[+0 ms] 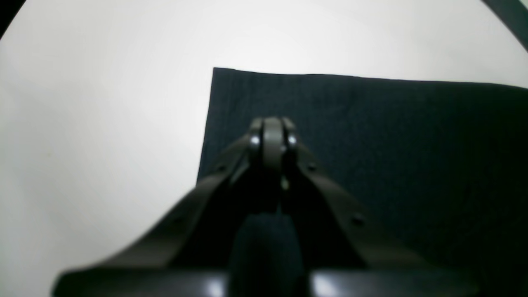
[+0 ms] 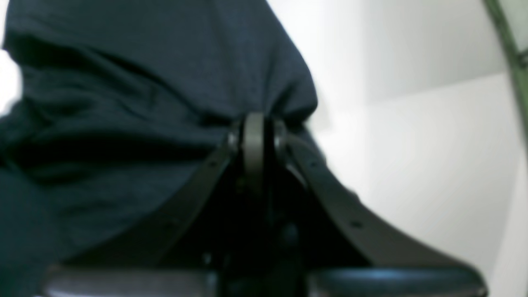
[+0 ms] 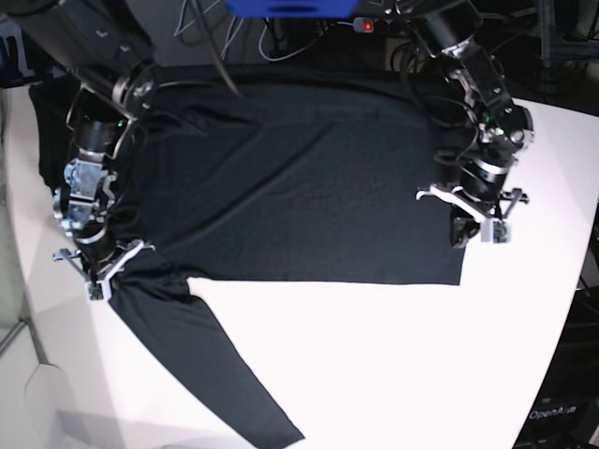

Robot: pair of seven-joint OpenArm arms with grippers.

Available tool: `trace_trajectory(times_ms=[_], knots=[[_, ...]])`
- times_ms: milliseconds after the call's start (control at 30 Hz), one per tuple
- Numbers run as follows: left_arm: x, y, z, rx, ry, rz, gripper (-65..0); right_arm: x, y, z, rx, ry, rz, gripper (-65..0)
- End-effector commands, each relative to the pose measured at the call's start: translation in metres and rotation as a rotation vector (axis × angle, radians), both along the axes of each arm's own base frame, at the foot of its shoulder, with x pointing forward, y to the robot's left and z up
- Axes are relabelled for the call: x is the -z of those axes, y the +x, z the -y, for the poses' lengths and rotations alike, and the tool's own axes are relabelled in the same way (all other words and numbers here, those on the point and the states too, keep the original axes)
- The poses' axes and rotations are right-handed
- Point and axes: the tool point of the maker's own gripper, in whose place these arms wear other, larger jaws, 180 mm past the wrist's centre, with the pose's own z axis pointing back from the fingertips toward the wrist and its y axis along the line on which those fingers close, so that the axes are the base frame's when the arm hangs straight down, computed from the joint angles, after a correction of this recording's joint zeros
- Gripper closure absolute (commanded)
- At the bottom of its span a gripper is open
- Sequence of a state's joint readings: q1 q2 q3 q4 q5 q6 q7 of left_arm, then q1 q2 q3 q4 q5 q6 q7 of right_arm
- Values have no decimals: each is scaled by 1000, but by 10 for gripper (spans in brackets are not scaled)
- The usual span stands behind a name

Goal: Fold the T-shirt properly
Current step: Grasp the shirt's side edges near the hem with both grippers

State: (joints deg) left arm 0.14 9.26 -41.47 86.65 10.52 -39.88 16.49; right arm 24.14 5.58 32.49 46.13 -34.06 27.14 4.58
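Observation:
The black T-shirt (image 3: 299,187) lies spread on the white table (image 3: 393,365), one long sleeve (image 3: 225,374) trailing toward the front edge. My right gripper (image 2: 255,123) is shut on a bunched fold of the T-shirt (image 2: 123,82); in the base view the right gripper (image 3: 101,277) sits where that sleeve meets the body. My left gripper (image 1: 272,134) is shut with nothing seen between its tips, over the flat T-shirt (image 1: 371,132) near a square hem corner. In the base view the left gripper (image 3: 460,234) stands at the shirt's right edge.
Cables and a power strip with a red light (image 3: 365,25) lie behind the shirt, beside a blue object (image 3: 290,7). The table's curved right edge runs near a dark stand (image 3: 557,412). Bare white tabletop (image 1: 103,123) lies beside the hem corner.

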Motion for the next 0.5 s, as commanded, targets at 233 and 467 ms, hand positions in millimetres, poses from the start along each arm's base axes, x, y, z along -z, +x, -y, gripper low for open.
trace_trajectory(times_ms=[233, 467], knots=[[-18, 9, -1, 1, -3, 69, -3, -48, 8, -5, 12, -38, 160, -11], [-18, 9, -1, 0, -3, 68, -3, -72, -4, -7, 22, -88, 225, -11]])
